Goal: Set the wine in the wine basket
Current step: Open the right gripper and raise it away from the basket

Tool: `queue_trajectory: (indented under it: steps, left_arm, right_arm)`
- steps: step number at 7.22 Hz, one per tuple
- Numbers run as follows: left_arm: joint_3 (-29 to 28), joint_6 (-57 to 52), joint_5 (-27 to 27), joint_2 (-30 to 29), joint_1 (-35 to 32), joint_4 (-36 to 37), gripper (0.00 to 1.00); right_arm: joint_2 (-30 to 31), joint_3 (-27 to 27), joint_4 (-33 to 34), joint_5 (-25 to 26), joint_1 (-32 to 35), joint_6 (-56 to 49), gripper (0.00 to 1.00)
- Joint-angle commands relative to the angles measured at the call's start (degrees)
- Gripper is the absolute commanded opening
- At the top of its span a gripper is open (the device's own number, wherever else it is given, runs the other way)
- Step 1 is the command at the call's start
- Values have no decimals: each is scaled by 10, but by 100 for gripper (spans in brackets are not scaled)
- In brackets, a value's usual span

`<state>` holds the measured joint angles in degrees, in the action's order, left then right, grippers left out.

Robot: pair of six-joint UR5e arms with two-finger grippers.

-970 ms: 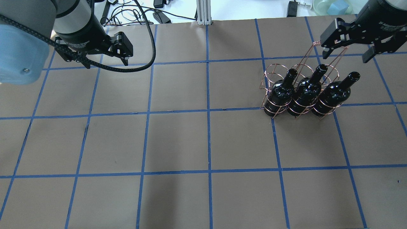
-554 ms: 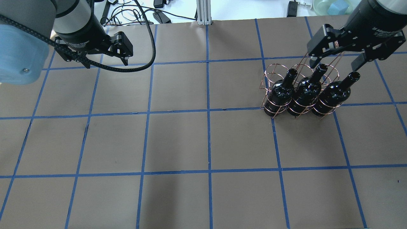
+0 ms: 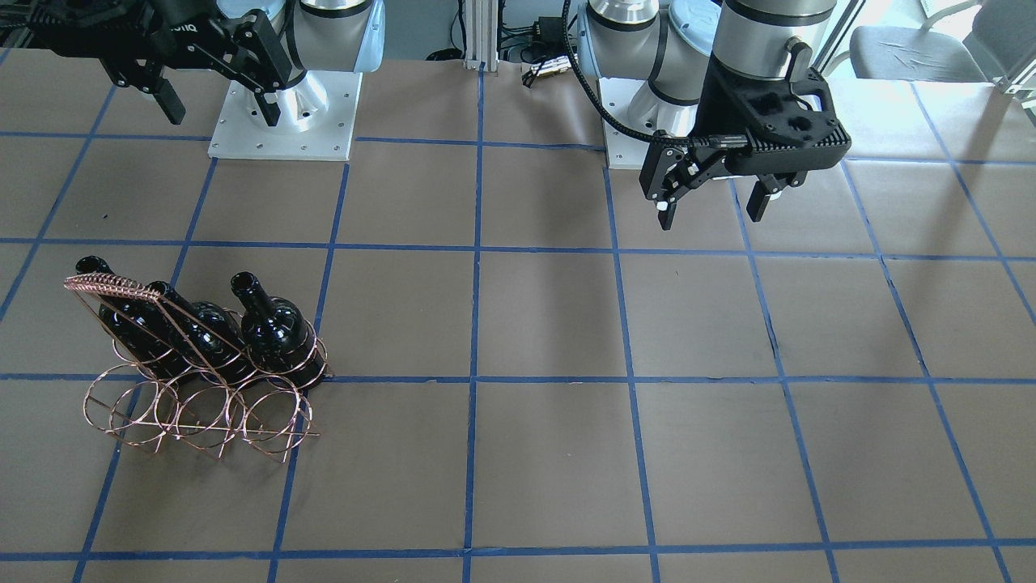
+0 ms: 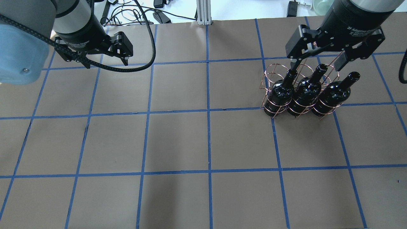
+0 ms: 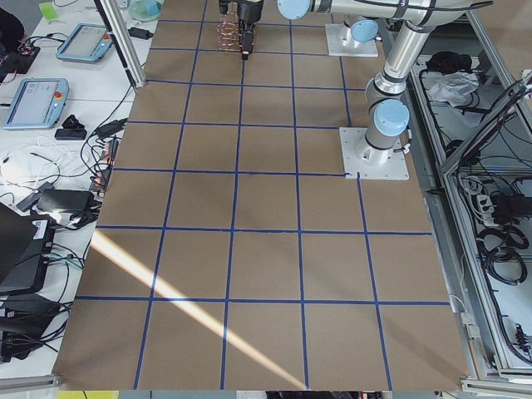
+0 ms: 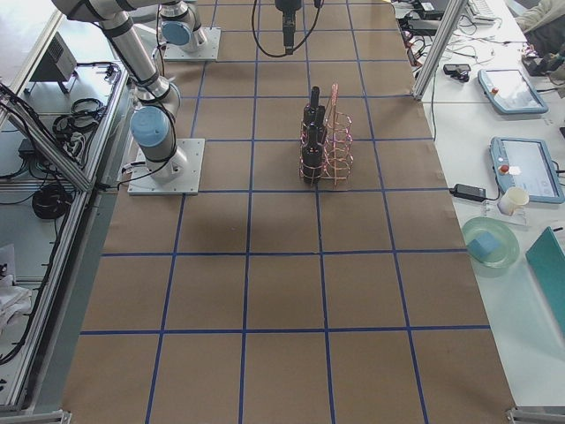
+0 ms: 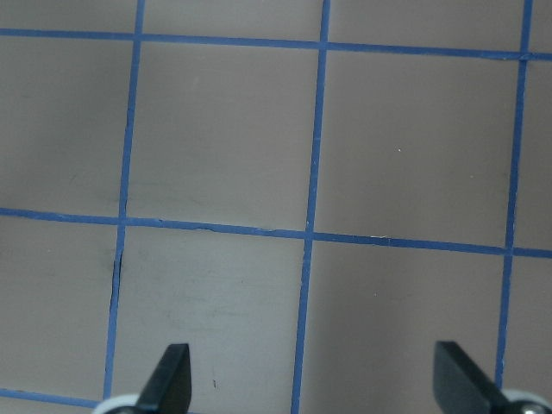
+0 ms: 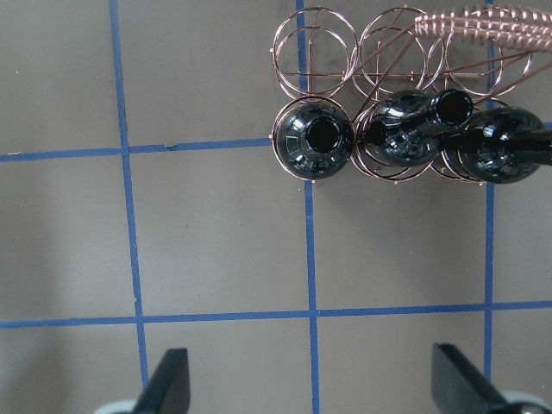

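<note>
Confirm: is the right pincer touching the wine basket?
Apart. The front-facing view shows bare table between the open right pincer and the wine basket; the right wrist view shows the basket clear of its fingertips.

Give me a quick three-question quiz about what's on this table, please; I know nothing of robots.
1. True or false: all three glossy near-black glass wine bottles stand in the copper-coloured wire basket.
2. How many bottle places in the basket are empty? A) one B) three C) five
3. Fill in: the left gripper and right gripper are both ____, holding nothing.
Key: 1 true; 2 B; 3 open.
</note>
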<state>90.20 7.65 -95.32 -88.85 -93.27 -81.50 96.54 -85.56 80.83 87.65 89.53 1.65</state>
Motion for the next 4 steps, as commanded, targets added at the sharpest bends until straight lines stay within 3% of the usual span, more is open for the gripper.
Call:
queue_trajectory:
  steps: [1,2,4]
  left_arm:
    - [2,-9,13,-2,-1,-9,100]
    - [2,-23,61,-3,4,-20,100]
    - [1,-65,65,-2,6,-23,100]
  right_arm:
    - [0,-3,-17,13,4,-8,100]
    - [-1,-2,-15,17,3,-8,100]
    - [0,-2,-10,7,2,-8,100]
